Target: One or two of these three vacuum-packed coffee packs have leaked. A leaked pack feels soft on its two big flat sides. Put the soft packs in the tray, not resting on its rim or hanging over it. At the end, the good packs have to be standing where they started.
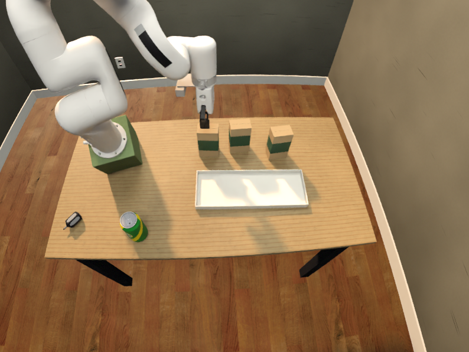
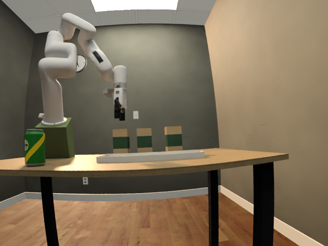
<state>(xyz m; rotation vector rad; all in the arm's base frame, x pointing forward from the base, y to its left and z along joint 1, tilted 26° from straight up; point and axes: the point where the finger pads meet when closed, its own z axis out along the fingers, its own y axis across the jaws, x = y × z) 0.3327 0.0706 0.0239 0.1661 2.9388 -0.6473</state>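
Observation:
Three tan coffee packs with green bands stand in a row at the back of the table: the left pack (image 1: 208, 141), the middle pack (image 1: 239, 135) and the right pack (image 1: 280, 142). They also show in the exterior view: the left pack (image 2: 121, 140), the middle pack (image 2: 144, 140) and the right pack (image 2: 173, 138). The white tray (image 1: 250, 189) lies in front of them and holds nothing; from the side it shows as a low rim (image 2: 150, 156). My gripper (image 1: 204, 121) (image 2: 119, 114) is open and empty. It hangs a little above the left pack, clear of its top.
The arm's green base block (image 1: 115, 145) stands at the table's back left. A green and yellow can (image 1: 133, 226) stands near the front left, also seen in the exterior view (image 2: 34, 147). A small dark key fob (image 1: 72, 220) lies further left.

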